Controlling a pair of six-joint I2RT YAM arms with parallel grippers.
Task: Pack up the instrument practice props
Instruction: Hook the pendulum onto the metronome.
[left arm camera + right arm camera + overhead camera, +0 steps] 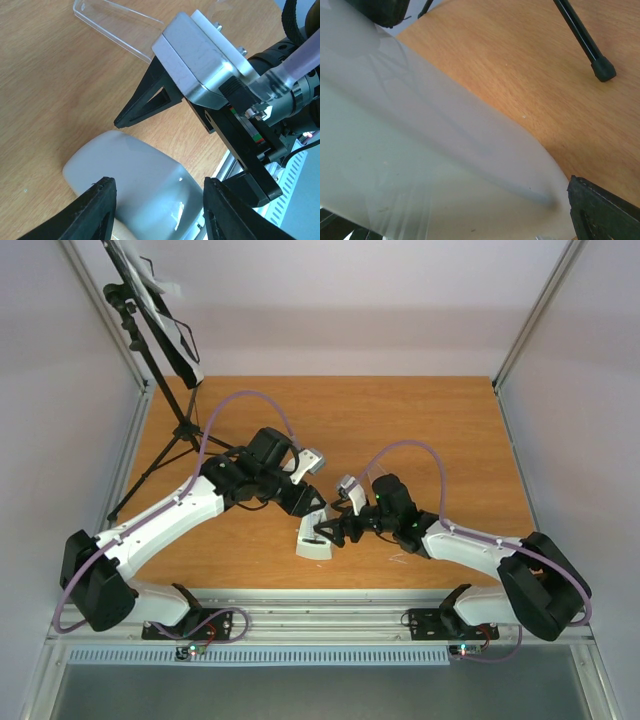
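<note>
Metronome [314, 540] on table [430, 430], front centre, between both arms. My left pincer [159, 182]: fingers parted, one each side of its pale body; whether the pads press it, cannot tell. My right pincer [335, 530]: spread wide, close at the metronome's side. Clear cover [117, 25] lies apart on the wood. Music stand [150, 310] back left.

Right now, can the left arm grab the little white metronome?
Probably yes. The left gripper has its fingers on either side of the metronome, and nothing else sits between them. The right gripper is crowding in close, though, so it might bump.
</note>
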